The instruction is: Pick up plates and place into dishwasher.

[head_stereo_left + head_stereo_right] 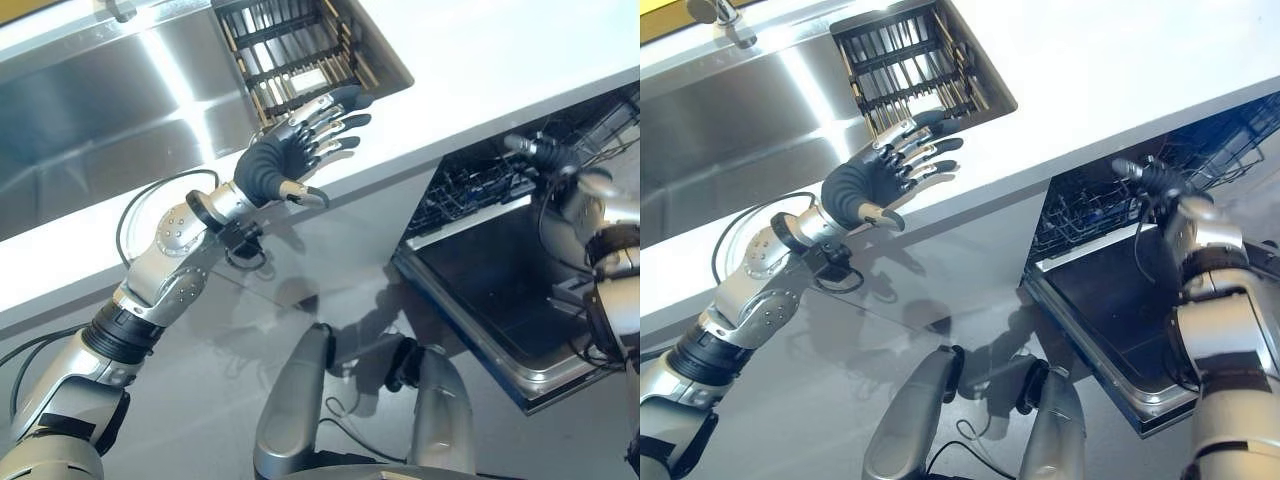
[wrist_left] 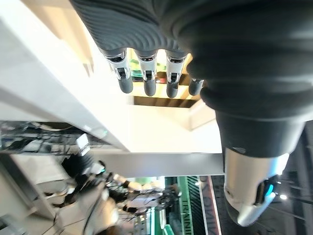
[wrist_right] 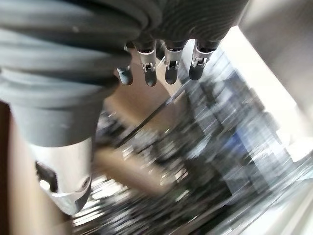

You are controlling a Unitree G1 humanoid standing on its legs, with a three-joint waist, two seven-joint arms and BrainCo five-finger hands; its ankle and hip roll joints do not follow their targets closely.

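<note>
My left hand (image 1: 281, 160) hovers open, fingers spread, over the front edge of the white counter (image 1: 480, 70), just short of a dark slatted dish rack (image 1: 295, 50) set in the sink. A pale flat patch (image 1: 306, 80) lies in the rack; I cannot tell if it is a plate. The hand's straight fingers (image 2: 146, 78) hold nothing. My right hand (image 1: 1155, 180) reaches into the open dishwasher, at its wire rack (image 1: 1090, 205). Its fingers (image 3: 166, 63) are straight and hold nothing.
The dishwasher door (image 1: 1105, 300) lies folded down and juts out at the lower right. A blue upper rack (image 1: 1230, 140) shows under the counter. A steel sink basin (image 1: 100, 110) with a tap (image 1: 715, 15) is at the upper left.
</note>
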